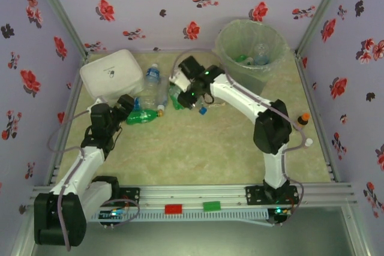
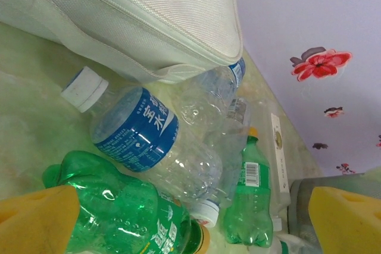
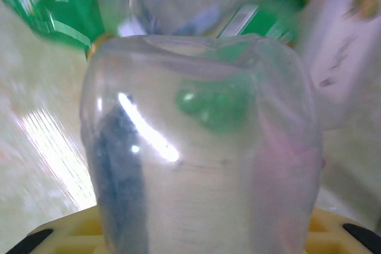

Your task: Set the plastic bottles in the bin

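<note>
- Gripping a clear bottle (image 3: 202,147), the right tool (image 1: 191,97) has its fingers shut on the bottle's two sides. In the right wrist view the bottle is sharp and very close, against a blurred background.
- That tool sits over a cluster of bottles on the far part of the worktop (image 1: 198,154), between the white box (image 1: 111,73) and the bin (image 1: 231,64).
- The left tool (image 2: 193,212) stands wide open. One yellow finger (image 2: 36,221) is just beside a green bottle (image 2: 119,212) lying on its side, and the other is well apart from it.
- Beyond the green bottle lies a blue-labelled bottle (image 2: 143,135), clear with a white cap, tucked against the white box's edge.
- A second green bottle (image 2: 253,200) with an orange cap lies farther on.
- The bin stands in the far right corner and holds a few bottles (image 1: 255,58).
- An orange-capped bottle (image 1: 303,117) stands at the worktop's right edge.
</note>
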You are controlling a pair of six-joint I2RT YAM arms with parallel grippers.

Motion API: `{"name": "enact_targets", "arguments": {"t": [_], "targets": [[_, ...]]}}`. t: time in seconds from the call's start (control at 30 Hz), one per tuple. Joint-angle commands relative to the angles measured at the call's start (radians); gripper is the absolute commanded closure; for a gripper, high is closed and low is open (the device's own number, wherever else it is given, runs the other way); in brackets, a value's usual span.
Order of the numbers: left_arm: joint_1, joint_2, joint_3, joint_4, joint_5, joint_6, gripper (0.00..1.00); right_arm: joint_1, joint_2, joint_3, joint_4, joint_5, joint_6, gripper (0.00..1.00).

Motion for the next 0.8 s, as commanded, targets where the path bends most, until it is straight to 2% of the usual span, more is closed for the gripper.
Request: {"name": "enact_targets", "arguments": {"t": [0.0,0.13,0.27,0.43,0.53,0.6,0.77], "targets": [[-0.010,0.010,0.021,0.029,0.038,0.017,0.00,-0.055,-0.097,0.062,0.039,-0.075,0.088,0.62],[-0.033,0.021,0.035,0.029,0.038,0.044,0.00,-0.126,-0.186,0.064,0.169,-0.006,0.178,0.62],[-0.058,0.046,0.054,0.029,0.038,0.069,0.00,-0.180,-0.263,0.055,0.285,0.170,0.225,0.64],[-0.093,0.086,0.087,0.032,0.038,0.103,0.00,-0.227,-0.340,-0.020,0.464,0.369,0.213,0.64],[-0.108,0.115,0.102,0.033,0.042,0.109,0.00,-0.259,-0.344,-0.044,0.529,0.440,0.201,0.64],[-0.115,0.130,0.108,0.034,0.047,0.110,0.00,-0.281,-0.325,-0.035,0.515,0.446,0.211,0.64],[-0.127,0.147,0.119,0.022,0.053,0.121,0.00,-0.305,-0.279,-0.062,0.536,0.567,0.166,0.64]]}}
